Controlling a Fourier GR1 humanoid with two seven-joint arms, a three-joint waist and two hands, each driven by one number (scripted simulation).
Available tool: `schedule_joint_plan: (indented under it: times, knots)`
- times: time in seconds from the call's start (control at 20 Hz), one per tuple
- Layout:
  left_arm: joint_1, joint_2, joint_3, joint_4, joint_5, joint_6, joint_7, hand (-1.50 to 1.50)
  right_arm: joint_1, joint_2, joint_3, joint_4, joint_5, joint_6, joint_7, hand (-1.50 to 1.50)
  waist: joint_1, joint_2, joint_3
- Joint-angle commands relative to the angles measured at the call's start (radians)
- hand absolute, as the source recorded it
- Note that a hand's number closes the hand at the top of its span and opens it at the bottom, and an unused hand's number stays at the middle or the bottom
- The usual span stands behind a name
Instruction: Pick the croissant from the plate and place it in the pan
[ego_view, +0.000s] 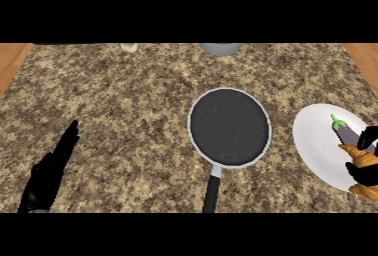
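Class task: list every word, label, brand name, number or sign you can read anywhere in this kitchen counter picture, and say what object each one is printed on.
None: no readable text appears anywhere in the head view.
The pan, the plate, the croissant, the eggplant and the counter bear no lettering.
The two objects cut off at the far edge show no marks either.

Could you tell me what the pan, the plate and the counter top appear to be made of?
The pan: probably metal with a dark speckled non-stick coating, pale rim, black handle. The plate: plain smooth white, likely ceramic. The counter top: mottled brown and beige, like granite.
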Motion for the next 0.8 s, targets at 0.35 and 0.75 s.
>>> schedule_joint_plan:
  times: [0.35,0.75]
  knots:
    - [-0.068,-0.021,0.001,0.015,-0.013,0.001,0.048,0.0,-0.036,0.008,-0.075,-0.349,0.144,-0.176,-0.064,1.5,0.023,0.009,0.001]
    - [-0.045,-0.016,0.009,0.039,-0.015,-0.044,-0.021,0.0,-0.329,0.252,0.058,-0.19,0.159,-0.091,0.008,1.5,0.042,0.012,0.001]
